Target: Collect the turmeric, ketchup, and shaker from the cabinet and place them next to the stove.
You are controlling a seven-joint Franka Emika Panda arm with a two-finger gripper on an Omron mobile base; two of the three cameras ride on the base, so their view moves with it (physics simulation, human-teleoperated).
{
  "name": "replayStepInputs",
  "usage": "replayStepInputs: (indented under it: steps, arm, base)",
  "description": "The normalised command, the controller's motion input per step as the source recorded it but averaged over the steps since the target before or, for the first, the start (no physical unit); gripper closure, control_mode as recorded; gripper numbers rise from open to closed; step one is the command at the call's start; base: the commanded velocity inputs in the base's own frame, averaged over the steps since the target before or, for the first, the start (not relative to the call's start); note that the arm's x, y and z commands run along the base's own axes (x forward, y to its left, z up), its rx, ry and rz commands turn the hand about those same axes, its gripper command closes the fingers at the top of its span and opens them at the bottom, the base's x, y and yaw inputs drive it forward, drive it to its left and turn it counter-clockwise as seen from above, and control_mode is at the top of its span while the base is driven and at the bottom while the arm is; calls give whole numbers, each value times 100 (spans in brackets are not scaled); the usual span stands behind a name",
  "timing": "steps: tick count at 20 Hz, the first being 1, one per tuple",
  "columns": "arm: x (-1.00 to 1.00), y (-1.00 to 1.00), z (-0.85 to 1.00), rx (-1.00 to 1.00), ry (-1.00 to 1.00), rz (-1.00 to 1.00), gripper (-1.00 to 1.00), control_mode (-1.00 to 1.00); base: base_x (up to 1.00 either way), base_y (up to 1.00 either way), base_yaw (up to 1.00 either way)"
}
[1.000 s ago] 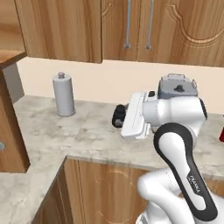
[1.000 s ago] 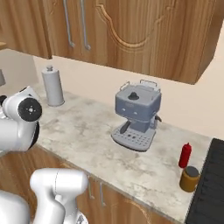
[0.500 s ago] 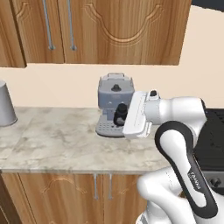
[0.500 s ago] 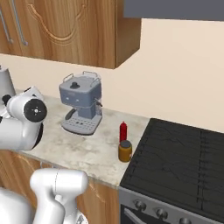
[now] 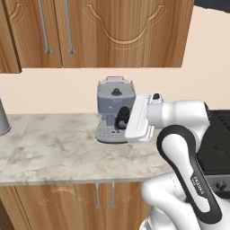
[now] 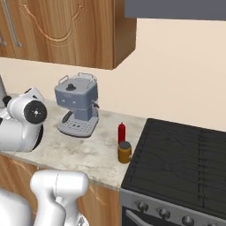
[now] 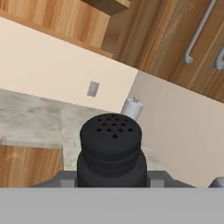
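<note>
Desk: pale marbled stone desk over wooden lower doors.
Machine: grey-blue coffee machine against the wall.
End effector: white end effector level before the machine, gripping a small black shaker.
Above: brown wood wall cabinet, doors closed.
Right edge: black stove.
</note>
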Motion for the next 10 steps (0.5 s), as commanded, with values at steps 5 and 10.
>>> replayStepInputs:
  steps: [5,10]
  arm:
    - [0,0,0,0,0,0,100,100]
    - [0,-19,-4,4,1,-9,100,-100]
  base:
    - [0,-70,-46]
    - [0,-64,-42]
